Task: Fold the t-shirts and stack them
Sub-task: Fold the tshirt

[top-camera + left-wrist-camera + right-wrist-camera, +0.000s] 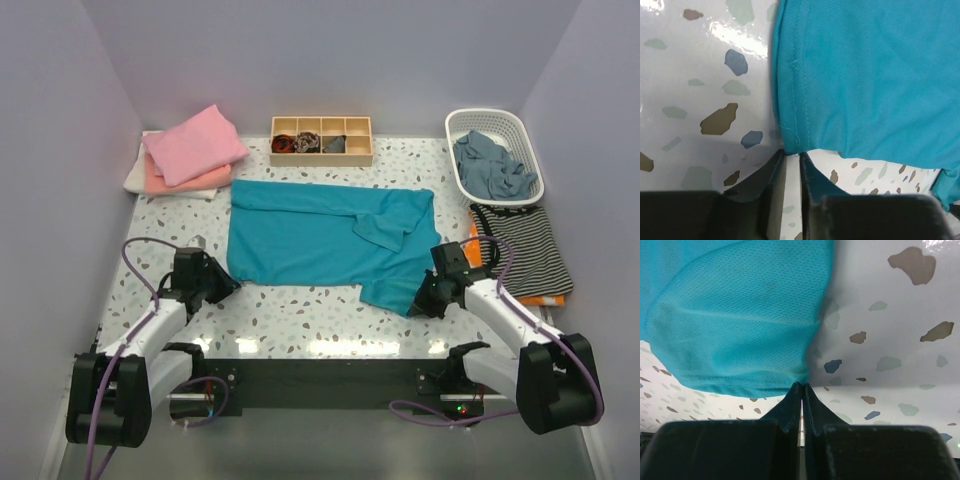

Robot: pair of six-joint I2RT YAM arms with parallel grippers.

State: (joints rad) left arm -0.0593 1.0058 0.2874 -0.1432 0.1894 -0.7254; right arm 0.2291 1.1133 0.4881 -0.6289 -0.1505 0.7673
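Later fold in hand: teal shirt (320, 235) spread near-flat at the middle of the table (300, 320), one sleeve lapped over the body; stack (190, 150) of folded shirts, pink on top, at far left. Left gripper (226, 284) closed to a narrow slit on the near-left hem corner; right gripper (417, 303) pressed together on the near-right corner. Next move, probably: both corners lifted evenly and carried toward the far edge, with no slip on the thin hem.

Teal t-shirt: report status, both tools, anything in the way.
Right tool shut on teal t-shirt near-right corner. Left tool at near-left corner, narrow gap, grip unclear. Shirt partly folded, far side turned in. Folded stack far-left, basket far-right, both clear of it.
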